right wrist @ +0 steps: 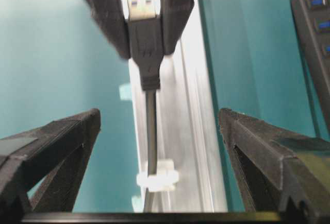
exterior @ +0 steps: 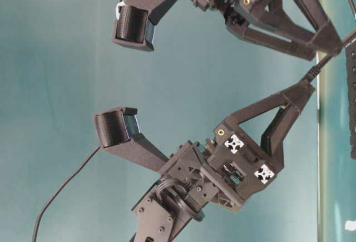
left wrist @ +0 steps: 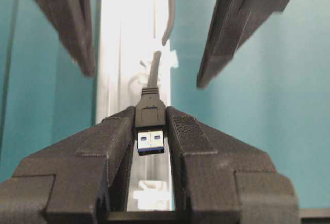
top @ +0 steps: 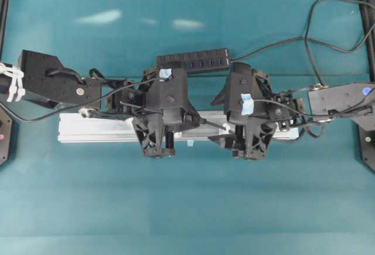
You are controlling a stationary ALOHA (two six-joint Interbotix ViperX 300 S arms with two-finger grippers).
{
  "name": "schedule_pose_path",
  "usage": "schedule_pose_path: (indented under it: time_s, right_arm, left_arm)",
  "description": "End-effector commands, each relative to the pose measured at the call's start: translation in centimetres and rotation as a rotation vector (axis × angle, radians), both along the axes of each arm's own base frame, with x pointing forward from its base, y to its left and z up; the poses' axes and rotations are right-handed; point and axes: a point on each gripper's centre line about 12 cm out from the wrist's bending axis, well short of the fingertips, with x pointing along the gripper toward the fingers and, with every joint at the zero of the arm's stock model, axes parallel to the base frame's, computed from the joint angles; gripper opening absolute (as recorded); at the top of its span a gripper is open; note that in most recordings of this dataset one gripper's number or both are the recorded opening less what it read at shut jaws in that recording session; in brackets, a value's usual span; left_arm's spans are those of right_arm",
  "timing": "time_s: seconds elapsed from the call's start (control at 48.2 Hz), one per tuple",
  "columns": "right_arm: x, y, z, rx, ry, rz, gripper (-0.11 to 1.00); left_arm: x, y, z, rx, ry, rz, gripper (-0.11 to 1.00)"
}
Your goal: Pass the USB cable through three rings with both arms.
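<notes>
Left pincer (left wrist: 150,131) clenched on the plug of the USB cable (right wrist: 149,147); right pincer (right wrist: 157,131) released, its fingers spread wide to either side of the cord.

The plug is pinched by its sides, so the cord trails straight back through a whitish ring (right wrist: 157,176) on the silver rail (right wrist: 193,147); the right pincer looks set to take the cord next. Around them lies a teal surface (top: 187,208), with a black hub (top: 193,61) behind the rail; no room beyond it shows.
</notes>
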Motion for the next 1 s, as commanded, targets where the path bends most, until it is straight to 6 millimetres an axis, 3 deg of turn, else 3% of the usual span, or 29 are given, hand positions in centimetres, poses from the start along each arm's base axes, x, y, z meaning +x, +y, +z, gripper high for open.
schedule_pose_path:
  time_s: [0.0,0.166,0.415,0.602,0.726,0.976]
  right_arm:
    - [0.88,0.07,0.49,0.009,-0.04,0.004,0.75]
    - [1.41,0.15,0.33,0.017,-0.064,0.014,0.65]
    - [1.59,0.31,0.73,0.024,-0.101,0.024,0.25]
    - [1.73,0.43,0.99,0.027,-0.12,0.03,0.02]
    - [1.77,0.45,1.04,0.028,-0.126,0.032,-0.05]
    - [1.7,0.49,0.94,0.027,-0.119,0.032,-0.06]
  left_arm:
    - [0.34,-0.25,1.86,0.005,-0.052,-0.009,0.22]
    - [0.36,-0.32,1.8,0.004,-0.051,-0.009,0.22]
    - [0.38,-0.44,1.65,0.005,-0.046,-0.013,0.22]
    - [0.43,-0.44,1.47,0.005,-0.043,-0.013,0.22]
    - [0.48,-0.44,1.21,0.005,-0.037,-0.013,0.22]
    - [0.39,-0.44,1.04,0.005,-0.032,-0.013,0.22]
